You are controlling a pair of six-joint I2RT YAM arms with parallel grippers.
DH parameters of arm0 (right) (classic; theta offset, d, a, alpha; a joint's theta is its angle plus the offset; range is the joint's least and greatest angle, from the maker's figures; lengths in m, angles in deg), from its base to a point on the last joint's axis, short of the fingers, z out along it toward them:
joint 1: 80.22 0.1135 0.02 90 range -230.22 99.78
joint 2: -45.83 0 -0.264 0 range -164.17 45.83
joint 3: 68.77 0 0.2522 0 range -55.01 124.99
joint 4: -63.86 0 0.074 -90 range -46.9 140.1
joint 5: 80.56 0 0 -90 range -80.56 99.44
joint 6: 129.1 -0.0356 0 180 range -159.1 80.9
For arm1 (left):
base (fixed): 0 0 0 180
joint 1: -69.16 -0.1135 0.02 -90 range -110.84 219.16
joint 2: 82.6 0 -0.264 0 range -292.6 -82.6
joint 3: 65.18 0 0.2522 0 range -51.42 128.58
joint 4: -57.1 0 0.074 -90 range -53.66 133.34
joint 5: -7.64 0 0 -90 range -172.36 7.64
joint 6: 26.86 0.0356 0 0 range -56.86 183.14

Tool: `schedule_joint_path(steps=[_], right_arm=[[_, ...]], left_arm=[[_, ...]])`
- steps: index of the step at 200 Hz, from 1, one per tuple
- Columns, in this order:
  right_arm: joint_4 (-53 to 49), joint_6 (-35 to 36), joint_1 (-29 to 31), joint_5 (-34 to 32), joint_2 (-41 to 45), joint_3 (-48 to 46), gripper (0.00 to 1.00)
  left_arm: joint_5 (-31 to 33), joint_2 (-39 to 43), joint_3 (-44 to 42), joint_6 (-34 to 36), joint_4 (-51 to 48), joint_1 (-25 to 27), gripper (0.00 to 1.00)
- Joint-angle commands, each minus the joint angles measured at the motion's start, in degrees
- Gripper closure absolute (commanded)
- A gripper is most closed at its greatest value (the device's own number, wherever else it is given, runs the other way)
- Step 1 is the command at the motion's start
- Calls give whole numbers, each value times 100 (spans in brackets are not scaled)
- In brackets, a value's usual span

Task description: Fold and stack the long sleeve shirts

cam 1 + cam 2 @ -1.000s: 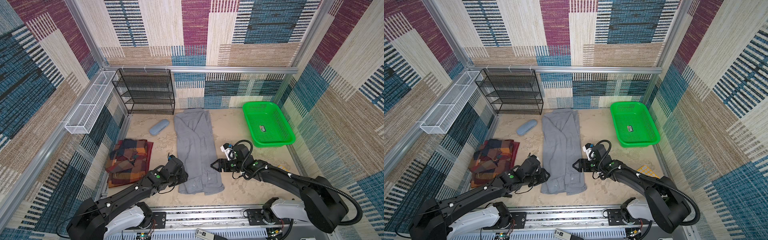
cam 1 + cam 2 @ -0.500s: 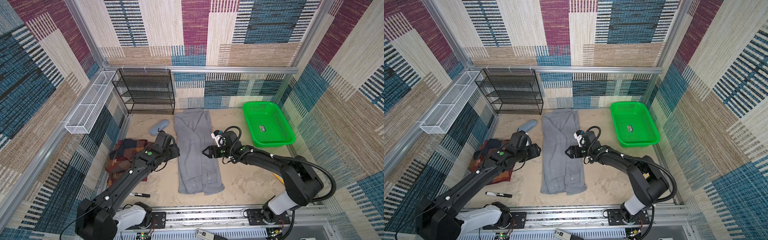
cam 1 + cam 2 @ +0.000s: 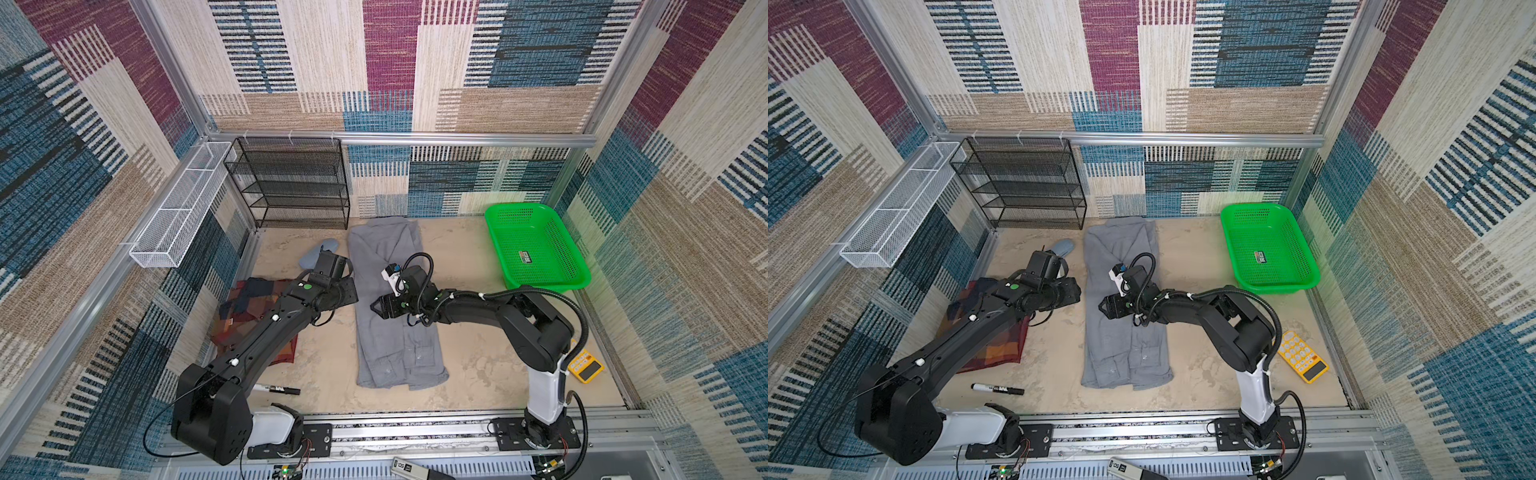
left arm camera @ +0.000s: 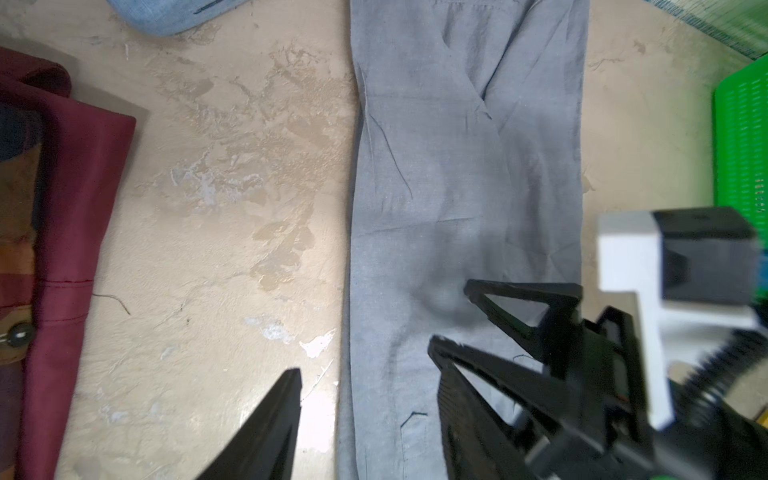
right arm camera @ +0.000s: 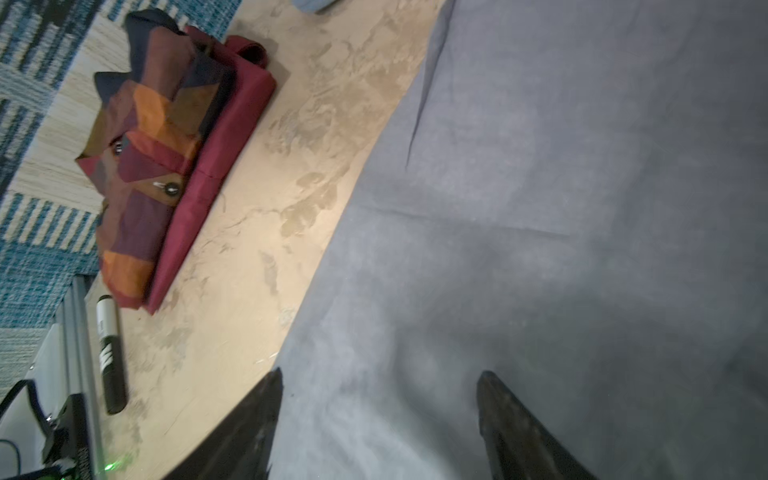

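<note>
The grey shirt (image 3: 397, 353) (image 3: 1121, 353) lies flat as a long narrow strip down the middle of the table. Folded by the left wall is the plaid shirt (image 3: 249, 299) (image 5: 166, 145), partly under my left arm. My left gripper (image 3: 354, 293) (image 4: 368, 372) is open, well above the grey shirt's (image 4: 457, 166) left edge at mid-length, one finger over the table and one over the cloth. Facing it, my right gripper (image 3: 376, 307) (image 5: 380, 374) hangs open over the grey cloth (image 5: 540, 208), holding nothing.
A green basket (image 3: 494, 232) stands at the back right, a black mesh rack (image 3: 299, 183) at the back left, a white wire basket (image 3: 183, 216) on the left wall. A blue-grey case (image 3: 309, 259), a black marker (image 3: 278, 389) and a yellow calculator (image 3: 586, 368) lie on the table.
Both grippers moved from the grey shirt's near end back to its mid-length. The right one came left over the cloth and its jaws narrowed a little. The marker is uncovered.
</note>
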Motion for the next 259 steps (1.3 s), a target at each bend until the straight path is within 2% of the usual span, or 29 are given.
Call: schedule_joint_path(steps=[1,24,63,88,112,124,159,178,197,227,249,259], right_arm=[[305,-48,-143,-46,-117,-129,33],[222,-58,-216,115,-85,-496,42],[826,-505,-157,262,995,-2357,43],[833,-623,-42,380,1688,-3126,42],[670,-546,-31,365,2233,-3406,42],[567,-425,-32,308,2355,-3401,42],[442,-290,-33,385,2355,-3277,41],[463,-270,-33,429,2374,-3284,41],[429,-225,-32,432,2393,-3277,41],[445,-184,-32,502,2374,-3270,41],[432,-135,-32,497,2328,-3244,41],[468,-140,-33,551,2320,-3264,41]], left_arm=[[130,68,-40,79,-68,-8,44],[158,29,8,172,-106,-90,43],[133,-519,591,382,-101,-234,43],[246,-1318,1262,534,-103,-263,42],[303,-2355,2318,562,-305,-307,42],[525,-2975,2968,568,-584,-325,40],[745,-4800,5117,696,-1634,-428,41],[639,-5416,5745,691,-1901,-467,43],[674,-5736,5921,697,-2027,-496,44],[603,-5764,5530,665,-1714,-569,47],[478,-5870,5561,667,-1665,-579,55],[435,-5940,5678,691,-1646,-580,62]])
